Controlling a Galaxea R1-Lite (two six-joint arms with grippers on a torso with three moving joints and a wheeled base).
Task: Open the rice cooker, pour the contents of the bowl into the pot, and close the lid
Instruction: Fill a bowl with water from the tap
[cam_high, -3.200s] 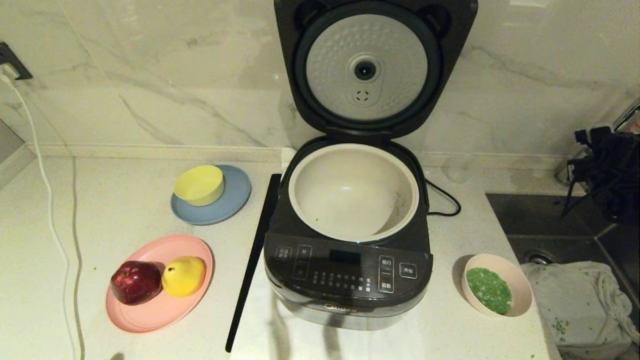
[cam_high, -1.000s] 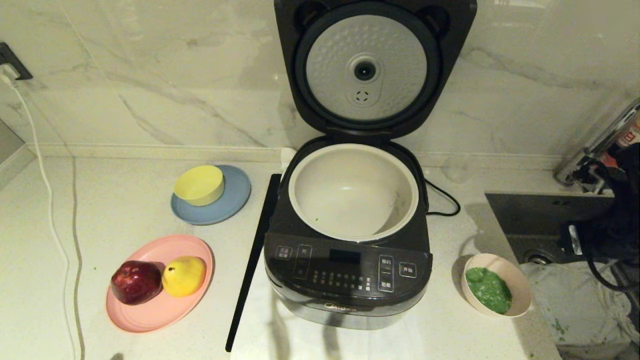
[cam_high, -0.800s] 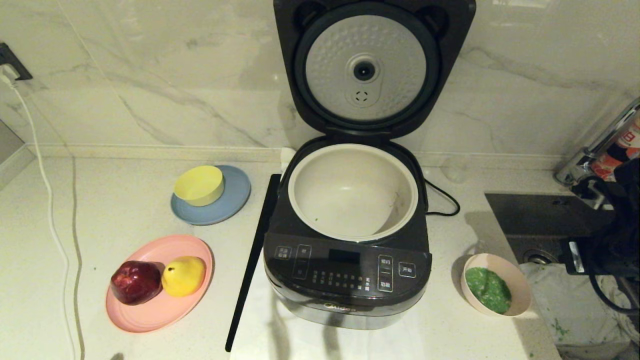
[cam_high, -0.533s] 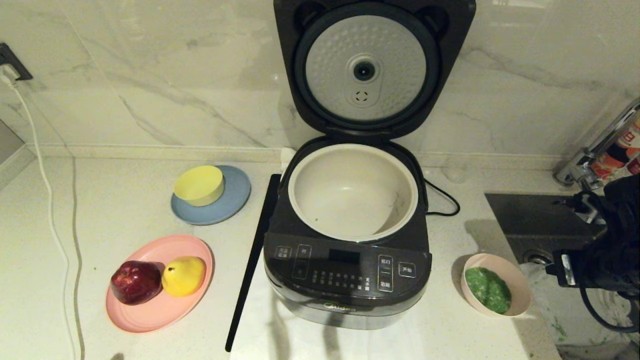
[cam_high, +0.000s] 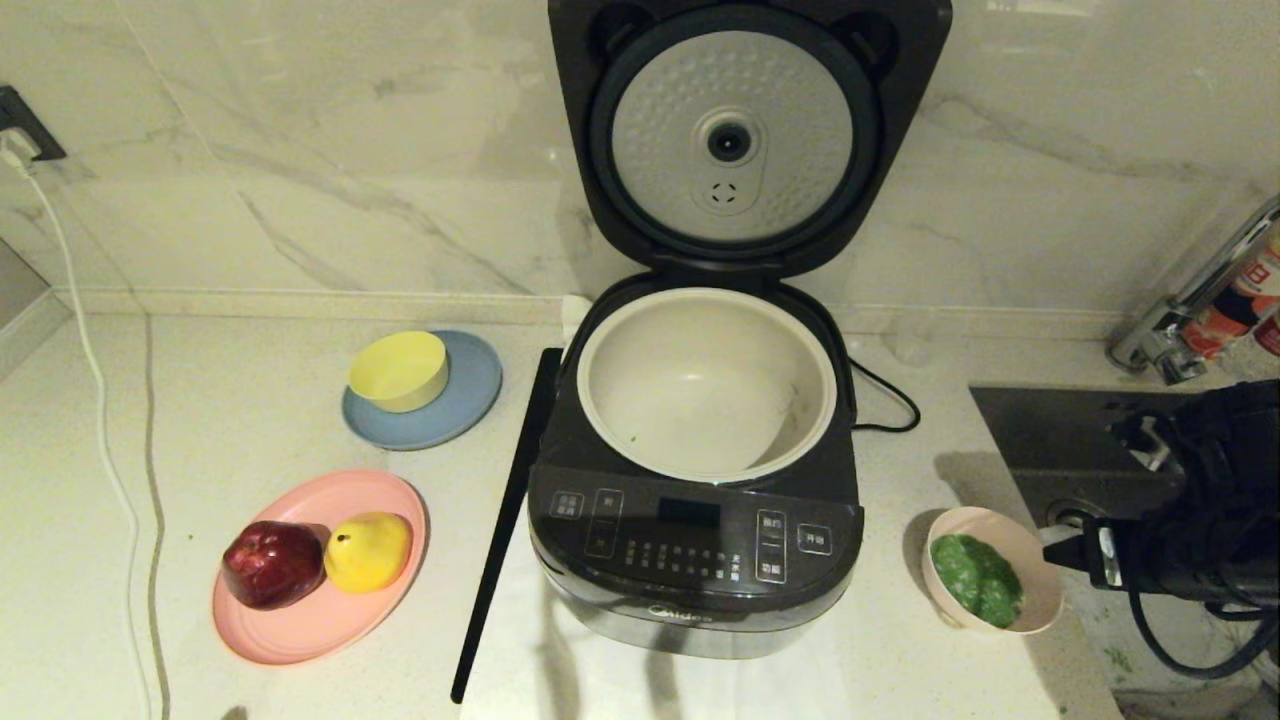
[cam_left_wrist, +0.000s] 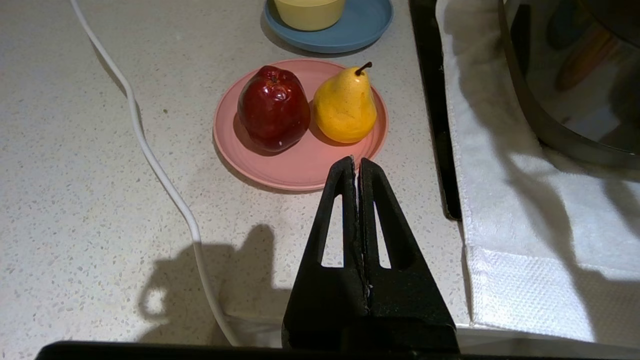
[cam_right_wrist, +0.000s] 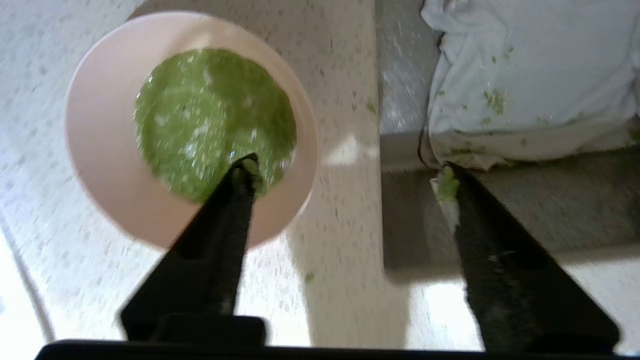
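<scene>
The bowl (cam_high: 993, 582) sat upright at lower right, mouth up, green bits (cam_high: 978, 578) inside. The right gripper (cam_right_wrist: 345, 172) hovered over it, jaws spread; the arm was cut off at the edge. The left gripper (cam_left_wrist: 356, 165) stayed pressed together.

Pink bowl (cam_high: 993, 583) of green contents (cam_high: 977, 579) beside apparently empty open rice cooker (cam_high: 700, 500).

The rice cooker (cam_high: 700, 540) is dark grey with white labels on its glossy black panel; its lid (cam_high: 735, 135) shows a dimpled silver disc, the pot (cam_high: 705, 385) cream-white. At four o'clock a pale pink bowl (cam_high: 1040, 580) holds bright green contents (cam_high: 978, 580). At eight o'clock, a pink plate (cam_high: 300, 630) carries a dark red apple (cam_high: 270, 563) and yellow pear (cam_high: 368, 550) (speckled counter (cam_high: 250, 420) beneath). At ten o'clock, a yellow bowl (cam_high: 398, 370) sits on a blue plate (cam_high: 465, 405).
</scene>
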